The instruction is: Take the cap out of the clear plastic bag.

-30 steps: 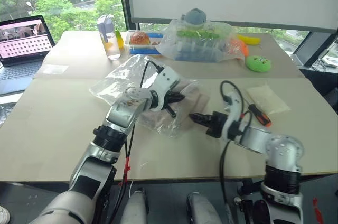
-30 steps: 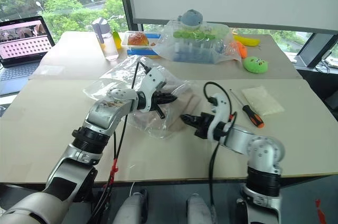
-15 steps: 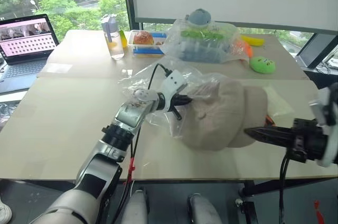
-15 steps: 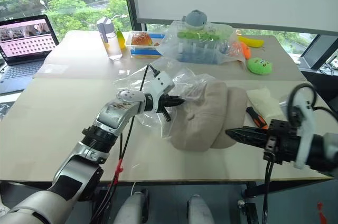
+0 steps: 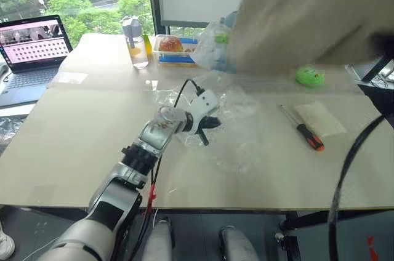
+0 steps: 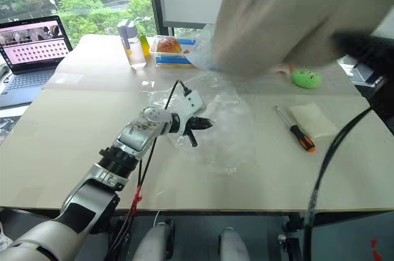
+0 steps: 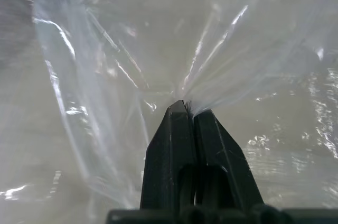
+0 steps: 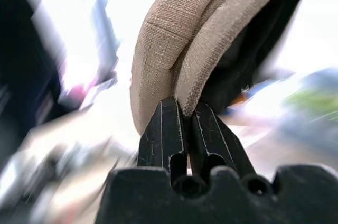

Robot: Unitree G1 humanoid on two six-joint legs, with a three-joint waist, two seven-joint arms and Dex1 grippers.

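Close before the head camera, the cap (image 5: pixel 308 18) hangs lifted high above the table (image 5: pixel 74 132), clear of the plastic; the right gripper (image 8: pixel 178 109) has its fingers clamped on a fold of the fabric. Lower down, the left gripper (image 5: pixel 206 127) pinches the clear plastic bag (image 5: pixel 246 128), which lies flattened and empty on the table. By my judgement the removal is done; only setting the cap down remains. Beyond lie a screwdriver (image 5: pixel 301 128) and a green plush toy (image 5: pixel 309 76).
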